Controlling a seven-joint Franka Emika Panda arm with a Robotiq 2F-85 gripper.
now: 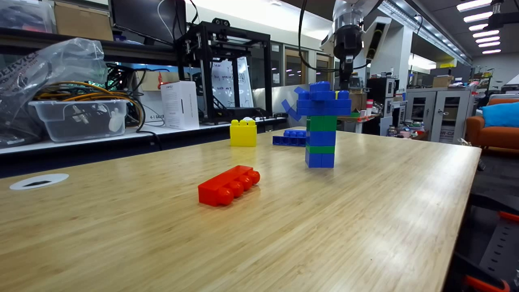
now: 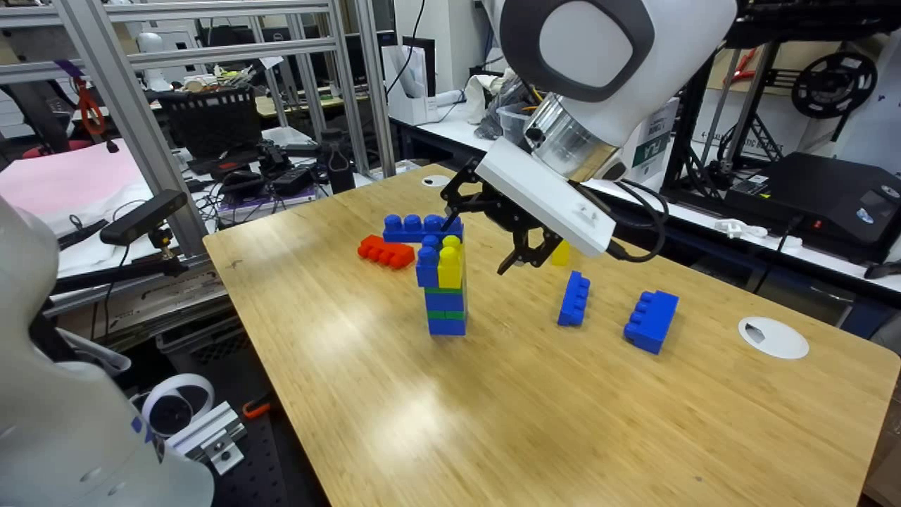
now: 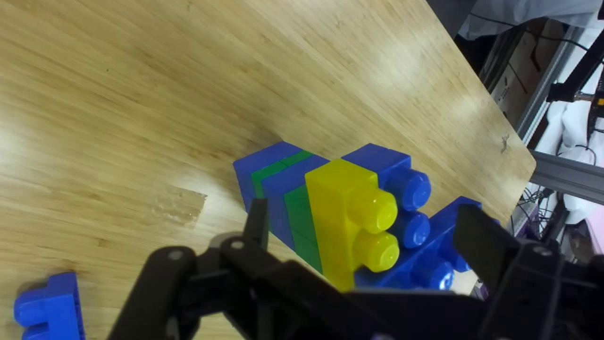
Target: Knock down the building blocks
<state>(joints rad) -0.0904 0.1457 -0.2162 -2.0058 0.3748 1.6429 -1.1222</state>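
Observation:
The building blocks stand upright as a tower of blue and green bricks, seen in both exterior views (image 1: pixel 321 138) (image 2: pixel 445 310). A wider blue top layer overhangs the column, with a yellow piece beside it. In the wrist view the tower (image 3: pixel 302 212) is seen from above, its yellow and blue studs between my fingers. My gripper (image 2: pixel 475 246) is open and tilted, near the height of the tower's top. In an exterior view the gripper (image 1: pixel 346 73) is partly hidden behind the tower top. I cannot tell whether a finger touches the blocks. Nothing is held.
A lone red brick (image 1: pixel 228 187) and a small yellow brick (image 1: pixel 243 134) lie on the wooden table (image 2: pixel 394 394). Two loose blue bricks (image 2: pixel 574 299) (image 2: pixel 652 322) lie to one side of the tower. Shelves with a printer frame (image 1: pixel 227 69) stand beyond the table edge.

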